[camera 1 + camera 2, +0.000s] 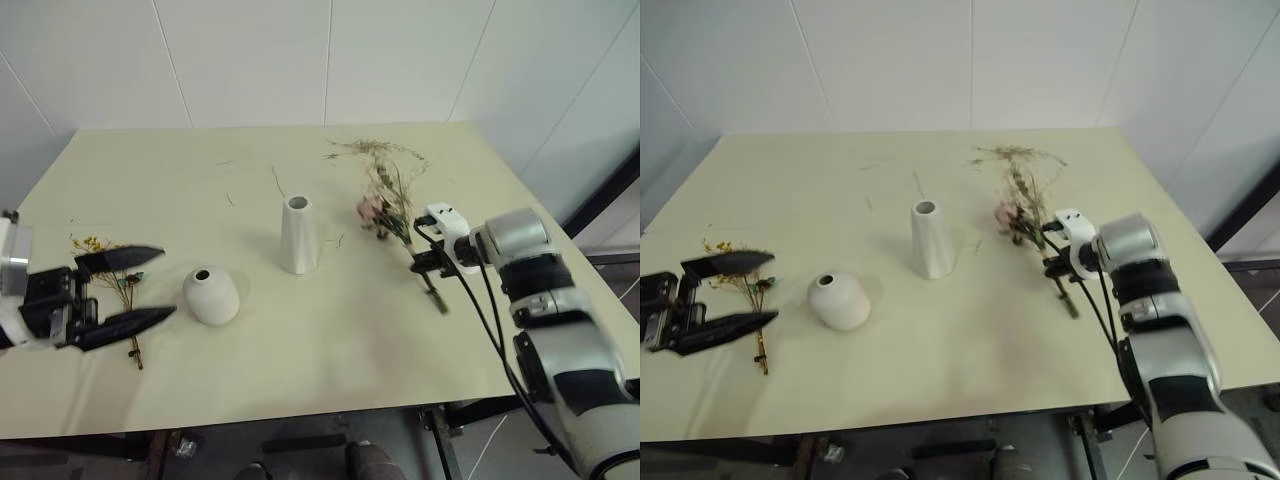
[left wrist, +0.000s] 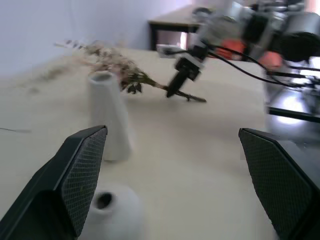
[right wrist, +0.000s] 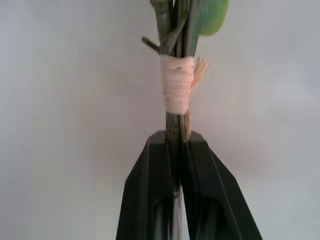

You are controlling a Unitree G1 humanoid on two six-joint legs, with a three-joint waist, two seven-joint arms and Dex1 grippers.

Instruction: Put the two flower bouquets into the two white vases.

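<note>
Evidently the right gripper, at centre right of the left eye view, has its two black fingers pressed together on the stems of the rose bouquet, and the hold sits low on the bunch, which I judge to be deliberate: gripped near the stem ends, the heads stay free and the bare tail can be steered into a vase mouth. From the right wrist camera the stems run straight up out of the pinch, with a pale binding wrapped round them just beyond the fingertips and a green leaf higher up; a short stub of stem pokes out past the gripper toward the lower right in the left eye view. The blooms and dried grasses fan toward the upper middle of the frame, blurred, so whether they rest on the table or are just clear of it I cannot tell. The tall vase stands upright at frame centre, near the bouquet's left, its narrow mouth open. The squat vase sits at lower left of it, well apart from the roses. At far left the left gripper has its fingers spread wide and holds nothing; the yellow bouquet lies flat on the table beneath and between those fingers, apparently untouched, beside the squat vase it would likely suit.
</note>
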